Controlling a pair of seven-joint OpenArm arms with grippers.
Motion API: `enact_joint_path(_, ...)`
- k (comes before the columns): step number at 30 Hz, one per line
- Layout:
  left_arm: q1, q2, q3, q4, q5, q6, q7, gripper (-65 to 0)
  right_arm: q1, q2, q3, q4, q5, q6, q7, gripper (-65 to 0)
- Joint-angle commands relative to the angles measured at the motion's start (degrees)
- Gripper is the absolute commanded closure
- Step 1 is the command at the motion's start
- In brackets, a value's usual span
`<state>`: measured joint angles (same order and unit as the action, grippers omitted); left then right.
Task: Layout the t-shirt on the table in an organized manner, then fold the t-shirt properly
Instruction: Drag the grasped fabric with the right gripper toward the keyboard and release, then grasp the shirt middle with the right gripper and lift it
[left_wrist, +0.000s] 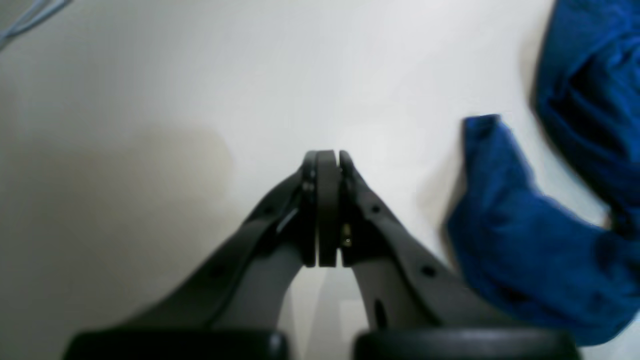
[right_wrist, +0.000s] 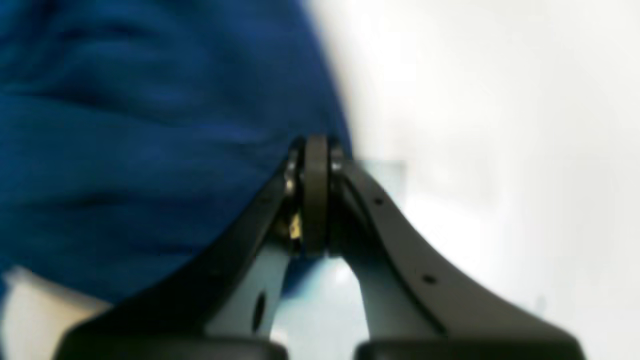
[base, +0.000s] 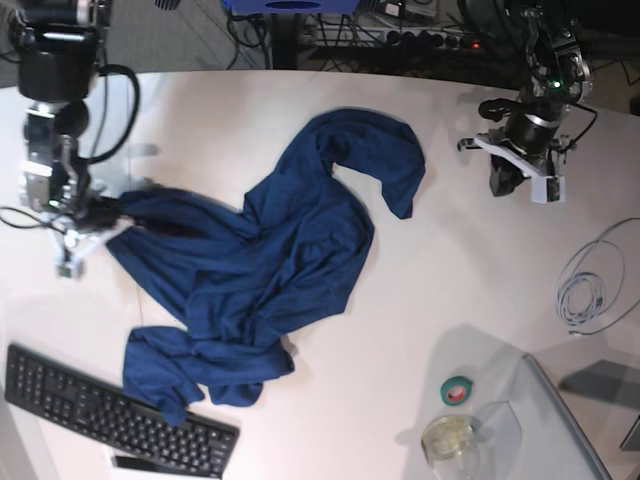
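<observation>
So we've got the t-shirt (base: 270, 270) lying crumpled and bunched across the middle-left of the table (base: 440, 270), nowhere near flat, with one flap curling up toward the far side and another lump sitting down near the keyboard (base: 110, 410).

The right gripper (base: 105, 212) sits right at the shirt's edge on the left side of the base view. In its wrist view the jaws are pressed together, and the blue fabric fills everything to the left of the tips and touches them. Honestly we can't tell if any cloth is actually pinched between the pads, it's too blurry there.

The left gripper (base: 503, 180) is off on the other side of the base view, well apart from the main body of the shirt. Its jaws are squeezed together too with nothing in them, just bare white table under it, and a fold of blue fabric lies near its right side in the wrist view without touching.

As for containers, there's a small clear jar (base: 447, 436) near the front edge with something yellowish in it, and a green tape roll (base: 458, 390) just beside it. A coiled white cable (base: 590, 285) lies off to the right.
</observation>
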<state>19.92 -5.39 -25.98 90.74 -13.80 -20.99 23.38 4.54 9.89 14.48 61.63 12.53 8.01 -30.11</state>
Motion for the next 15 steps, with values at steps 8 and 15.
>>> enact_joint_path(8,-0.5,-0.7,-0.4,0.4,-0.5,0.5,-1.4,0.0,4.3,11.2,6.8,-5.4,-0.5,-0.5,4.2,0.0)
enact_joint_path(15,0.1,-1.3,-1.0,0.4,-0.5,0.5,-1.4,0.0,0.3,7.6,3.8,11.5,-0.4,0.4,1.8,-0.3)
